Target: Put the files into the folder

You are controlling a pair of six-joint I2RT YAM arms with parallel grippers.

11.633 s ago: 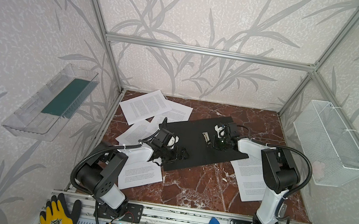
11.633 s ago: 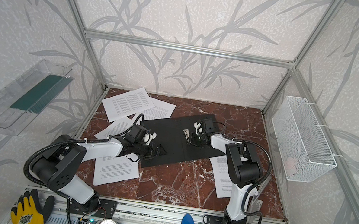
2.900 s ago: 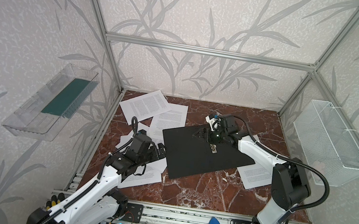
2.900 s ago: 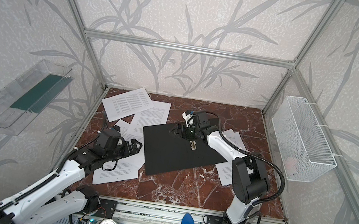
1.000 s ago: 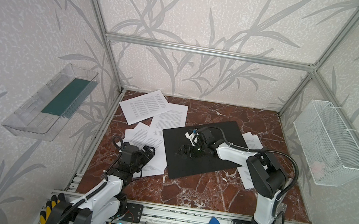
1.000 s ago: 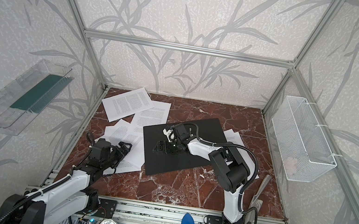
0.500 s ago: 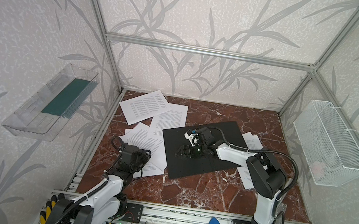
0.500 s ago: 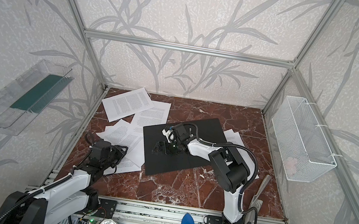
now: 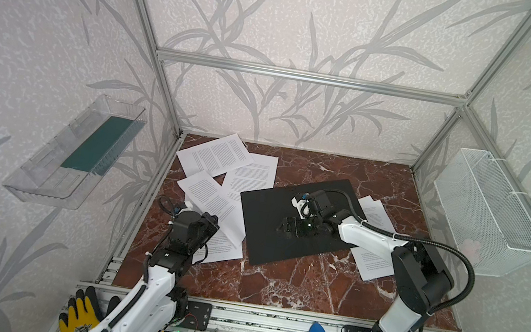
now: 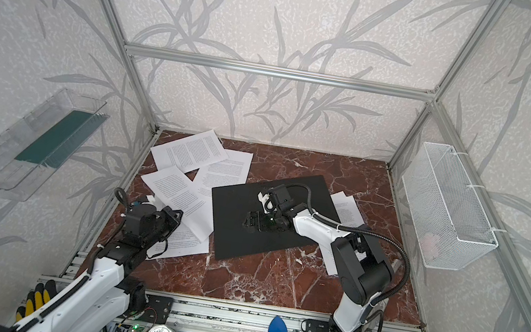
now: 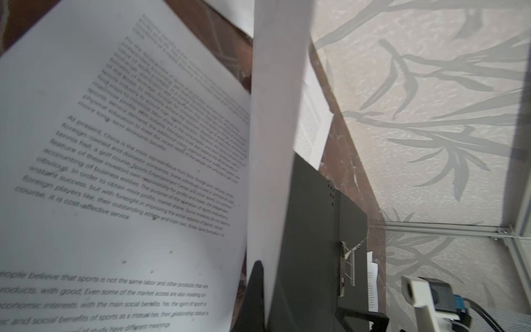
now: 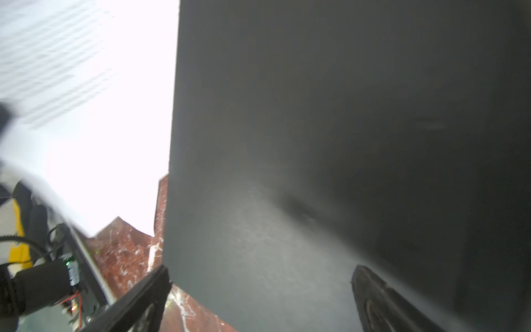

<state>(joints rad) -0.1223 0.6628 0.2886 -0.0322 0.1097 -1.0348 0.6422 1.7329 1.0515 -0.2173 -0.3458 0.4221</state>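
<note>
Files: the white printed paper sheets [image 9: 215, 158] lie scattered on the red-brown marble desk [image 9: 292, 286]. Most overlap left of the folder. Others [image 9: 377, 216] sit at its right edge, partly hidden by the right arm [image 9: 368, 235]. None appears filed.

The thin black rectangular folder [image 9: 262, 242] lies flat and skewed at mid-desk. Its metal clip [image 11: 347, 267] shows in the left wrist view.

Left claw [image 9: 212, 221]: closed on the edge of one sheet [image 11: 273, 129]. The sheet rises edge-on from the pinch and bows up off the pile, evidently so it can be drawn clear of its neighbours.

Right claw [image 12: 258, 301]: jaws spread wide, empty, low over the folder cover. Contact cannot be confirmed. It is moving above the folder.

Step in hand: sheet pickup.
</note>
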